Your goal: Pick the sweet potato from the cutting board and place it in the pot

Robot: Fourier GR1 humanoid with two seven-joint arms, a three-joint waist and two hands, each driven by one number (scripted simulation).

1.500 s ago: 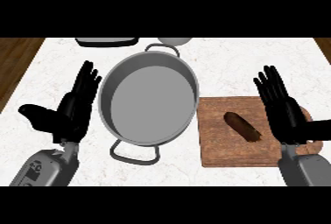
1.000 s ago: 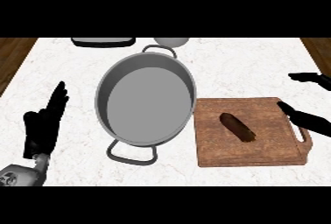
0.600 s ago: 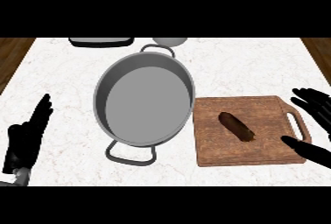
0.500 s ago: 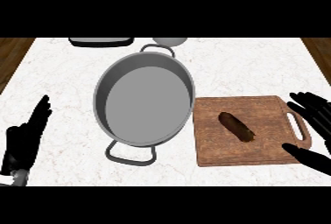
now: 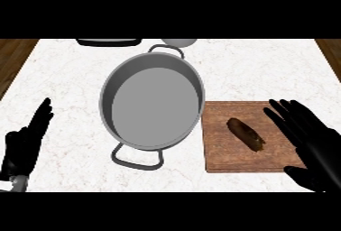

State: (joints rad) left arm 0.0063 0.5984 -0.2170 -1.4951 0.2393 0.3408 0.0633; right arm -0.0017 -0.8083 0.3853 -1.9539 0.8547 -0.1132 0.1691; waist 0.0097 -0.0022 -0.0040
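Two black hands in view, neither holding anything. Right hand (image 5: 311,144) to the right of the pot (image 5: 154,108), on the far side of the sweet potato (image 5: 245,134): fingers straight and slightly fanned, pointing up and slanting toward the pot, thumb held apart lower down. Open, and apart from the sweet potato, with a strip of bare wood between. Cannot tell whether touching the cutting board (image 5: 220,158) or held above it. Left hand (image 5: 23,146) well to the left of the pot, seen edge-on, fingers straight and upright, resting open; only a sliver of grey forearm (image 5: 15,184) beneath it.

Sweet potato: dark brown, elongated, lying at a slant on the cutting board, right of the pot and outside it. Cutting board just beside the pot's right rim; cannot tell whether touching.

Pot: grey, bare grey inside, near loop handle (image 5: 136,160) toward the viewer, far loop handle (image 5: 166,48) opposite, standing on the white marbled bench (image 5: 66,81).

Hidden or cut off: right part of the cutting board covered by the right hand; right wrist and forearm out of frame. Beyond the pot, at the far bench edge, a dark shallow thing (image 5: 106,42) and a pale round thing (image 5: 178,42), both cropped too much to name.
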